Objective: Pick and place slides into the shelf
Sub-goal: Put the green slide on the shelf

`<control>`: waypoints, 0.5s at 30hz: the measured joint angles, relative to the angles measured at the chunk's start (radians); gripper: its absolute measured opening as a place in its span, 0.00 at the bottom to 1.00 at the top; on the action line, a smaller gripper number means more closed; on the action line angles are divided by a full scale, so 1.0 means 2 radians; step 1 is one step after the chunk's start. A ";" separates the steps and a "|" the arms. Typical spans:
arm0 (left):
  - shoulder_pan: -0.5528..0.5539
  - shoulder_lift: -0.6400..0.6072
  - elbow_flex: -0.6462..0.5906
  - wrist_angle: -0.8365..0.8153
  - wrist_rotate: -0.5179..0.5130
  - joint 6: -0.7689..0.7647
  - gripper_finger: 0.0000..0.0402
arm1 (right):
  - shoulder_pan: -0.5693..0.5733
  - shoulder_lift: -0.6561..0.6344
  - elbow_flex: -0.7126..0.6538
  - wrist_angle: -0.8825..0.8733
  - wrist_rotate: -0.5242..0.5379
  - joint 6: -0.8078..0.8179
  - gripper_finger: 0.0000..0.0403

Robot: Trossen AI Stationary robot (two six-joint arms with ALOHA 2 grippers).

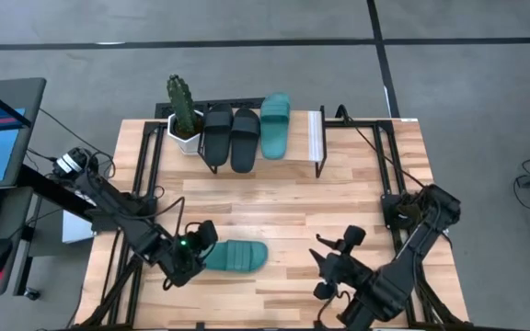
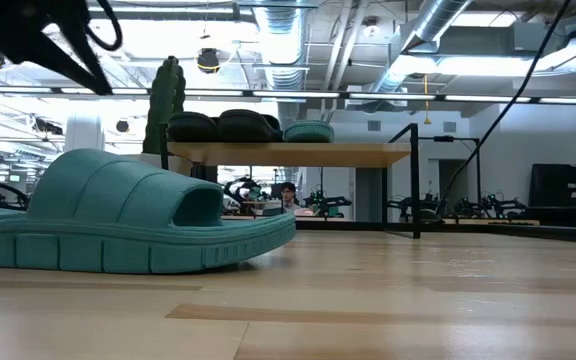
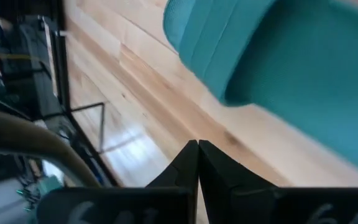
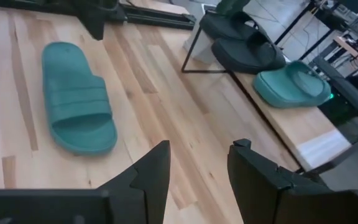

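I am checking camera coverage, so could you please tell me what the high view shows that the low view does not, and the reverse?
Only the high view shows both arms: the left tool shut beside the loose green sandal, and the right tool open over bare wood.

Only the low view shows the room behind, including overhead pipes.

Both show that green sandal, the shelf carrying two black sandals and a second green sandal, and the cactus.
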 joint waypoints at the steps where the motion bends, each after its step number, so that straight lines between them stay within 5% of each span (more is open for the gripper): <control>1: 0.005 0.000 0.000 0.002 0.000 0.022 0.00 | 0.002 0.000 -0.006 0.000 0.000 0.010 0.37; 6: 0.029 0.000 0.000 0.015 0.000 0.126 0.00 | 0.010 0.000 -0.034 0.000 0.000 0.050 0.36; 15: 0.075 0.000 0.000 0.020 0.043 0.174 0.00 | 0.022 0.000 -0.056 0.000 -0.001 0.086 0.36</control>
